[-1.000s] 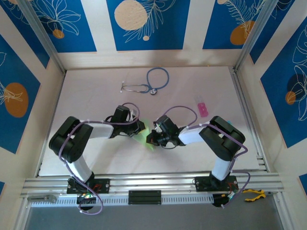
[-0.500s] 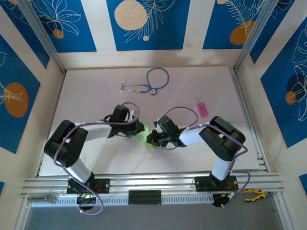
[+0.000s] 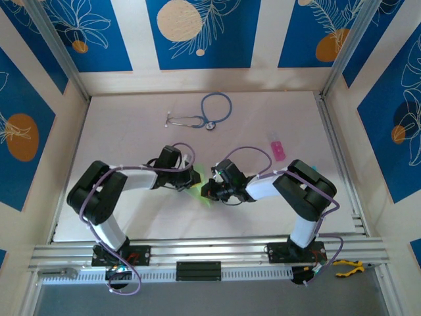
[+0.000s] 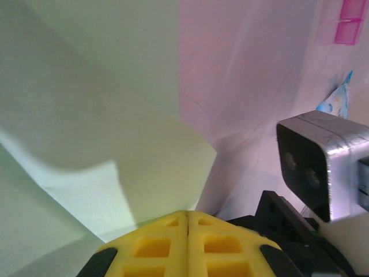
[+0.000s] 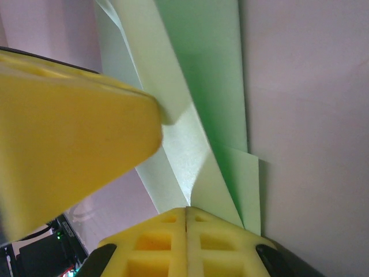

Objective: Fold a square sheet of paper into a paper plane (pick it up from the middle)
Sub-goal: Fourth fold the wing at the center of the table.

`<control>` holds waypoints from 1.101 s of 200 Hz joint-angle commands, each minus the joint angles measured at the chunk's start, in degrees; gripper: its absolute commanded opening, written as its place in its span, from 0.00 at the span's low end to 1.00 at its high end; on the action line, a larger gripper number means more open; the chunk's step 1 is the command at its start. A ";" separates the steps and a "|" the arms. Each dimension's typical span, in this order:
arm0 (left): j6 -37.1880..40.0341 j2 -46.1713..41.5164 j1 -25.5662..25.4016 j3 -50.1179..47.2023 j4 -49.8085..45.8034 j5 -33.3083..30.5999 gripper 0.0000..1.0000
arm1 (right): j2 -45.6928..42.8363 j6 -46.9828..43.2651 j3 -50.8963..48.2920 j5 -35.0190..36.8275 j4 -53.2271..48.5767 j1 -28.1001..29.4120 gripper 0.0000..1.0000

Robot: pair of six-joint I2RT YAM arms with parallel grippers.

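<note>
Left elbow sits further inboard than a moment ago; left gripper [image 4: 187, 214] and right gripper [image 5: 185, 210], both shut, are close together at the paper [image 4: 86, 127] over table [image 3: 131, 131]; mid-fold step, next move likely needing coordinated creasing without tearing.

The left arm [image 3: 95, 194] and right arm [image 3: 306, 191] are both wearing glossy black joint housings and white link tubes, with lilac cables [image 3: 248, 147] looping off them. At six o'clock in the top view, their black bases [image 3: 122, 254] are showing small red wires. The left gripper [image 4: 187, 214] and right gripper [image 5: 186, 211] are showing yellow fingers [image 5: 150, 254] moulded with square pockets.
</note>
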 commanded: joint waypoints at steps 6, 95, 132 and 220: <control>-0.45 1.96 -0.61 0.74 1.34 0.10 0.07 | 1.92 -0.33 -2.29 0.97 -7.76 0.02 0.03; 1.64 6.40 2.78 0.74 1.70 -2.36 0.07 | 2.53 -0.57 -2.08 1.49 -10.86 0.01 0.02; 3.44 6.75 4.69 3.06 -0.77 -2.19 0.07 | 2.70 -1.00 -1.57 1.48 -12.07 0.01 0.02; 7.35 10.90 9.88 9.22 -3.20 -0.78 0.07 | 2.70 -1.64 -1.72 1.02 -12.62 0.01 0.02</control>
